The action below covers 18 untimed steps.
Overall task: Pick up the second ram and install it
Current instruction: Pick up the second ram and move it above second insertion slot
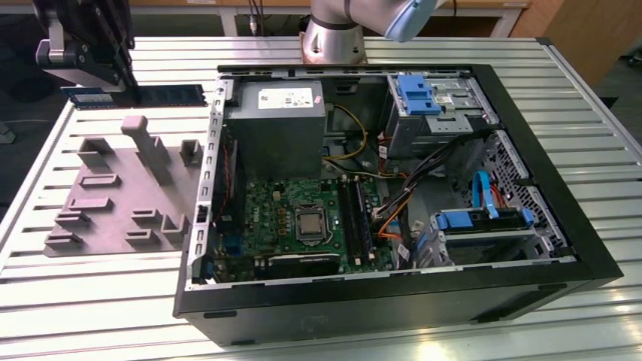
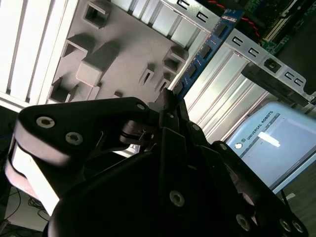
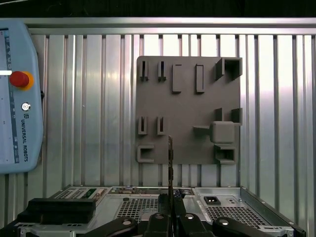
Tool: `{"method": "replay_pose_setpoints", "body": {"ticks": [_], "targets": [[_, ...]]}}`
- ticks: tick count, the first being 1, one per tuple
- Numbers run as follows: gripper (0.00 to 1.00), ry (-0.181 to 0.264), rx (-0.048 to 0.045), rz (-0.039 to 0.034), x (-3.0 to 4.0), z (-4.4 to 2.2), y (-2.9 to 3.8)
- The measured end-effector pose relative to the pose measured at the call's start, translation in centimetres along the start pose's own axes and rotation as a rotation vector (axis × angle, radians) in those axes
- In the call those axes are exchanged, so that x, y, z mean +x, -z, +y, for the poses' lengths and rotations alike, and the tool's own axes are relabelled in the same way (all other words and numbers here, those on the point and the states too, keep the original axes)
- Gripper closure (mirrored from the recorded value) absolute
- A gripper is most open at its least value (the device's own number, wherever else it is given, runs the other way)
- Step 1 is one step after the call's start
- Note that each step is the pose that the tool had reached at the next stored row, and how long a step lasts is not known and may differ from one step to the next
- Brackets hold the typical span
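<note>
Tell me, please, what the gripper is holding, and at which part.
The gripper holds the memory stick, pinched near the middle of its length, with both ends projecting free.

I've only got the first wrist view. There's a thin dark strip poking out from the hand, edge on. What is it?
Observer: That's the RAM stick, clamped in the hand; the second wrist view shows its blue face with black chips.
Operator: How is it lying?
Observer: In the exterior view it's level, on the exterior view's left of the computer case.
Operator: Is the case open?
Observer: Yes, the side is off and the green motherboard is exposed.
</note>
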<state>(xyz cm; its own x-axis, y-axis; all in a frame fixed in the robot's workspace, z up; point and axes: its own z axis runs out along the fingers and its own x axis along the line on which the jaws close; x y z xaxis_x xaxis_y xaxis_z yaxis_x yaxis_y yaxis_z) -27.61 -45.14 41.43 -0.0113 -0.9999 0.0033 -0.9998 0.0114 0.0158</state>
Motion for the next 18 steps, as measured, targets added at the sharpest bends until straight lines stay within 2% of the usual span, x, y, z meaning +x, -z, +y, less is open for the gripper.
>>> {"method": "replay_pose_setpoints", "body": {"ticks": [8,18], "targets": [[0.86,0.000,0.0000,0.0000,0.00,-0.32,0.01],[0.86,0.000,0.0000,0.0000,-0.02,-1.84,0.02]]}}
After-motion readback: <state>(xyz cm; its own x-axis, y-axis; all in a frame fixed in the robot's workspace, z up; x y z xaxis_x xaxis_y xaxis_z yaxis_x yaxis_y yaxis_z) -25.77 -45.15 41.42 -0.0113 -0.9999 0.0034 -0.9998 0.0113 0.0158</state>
